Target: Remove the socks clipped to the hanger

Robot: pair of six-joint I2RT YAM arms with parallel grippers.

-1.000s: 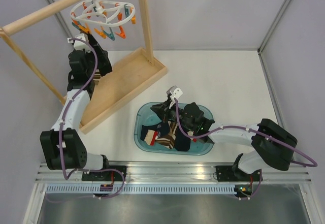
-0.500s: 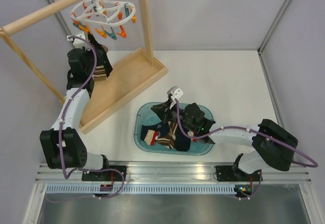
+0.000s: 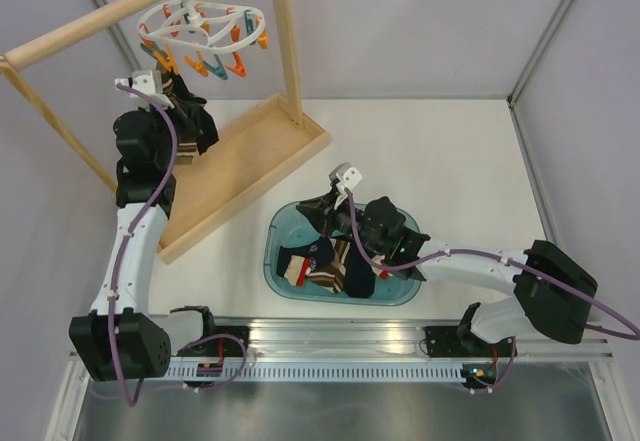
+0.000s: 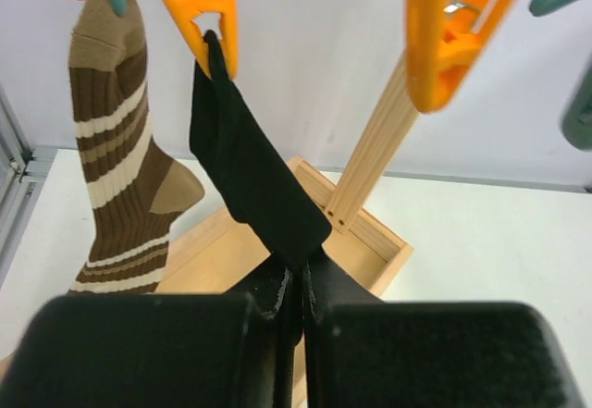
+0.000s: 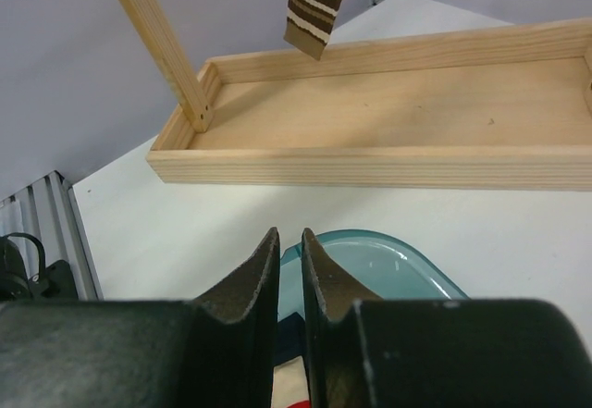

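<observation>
Left wrist view is showing the left pincer (image 4: 298, 308) gripping the middle of the black sock (image 4: 248, 172). This sock's upper half is hanging right above it, long axis rising to an orange clip (image 4: 211, 15) on the hanger (image 3: 200, 21), so a downward pull is looking right.

black sock (image 4: 250, 172): lower end hanging free below left pincer (image 4: 298, 283) | striped sock (image 5: 313, 15): cropped (top edge, right wrist)

Brown and cream stripes are being displayed by the striped sock (image 4: 120, 177); the plain sock (image 4: 250, 177) is being shown in black. Orange and teal are being shown on the clips (image 4: 430, 38), white on the hanger (image 3: 200, 23).
</observation>
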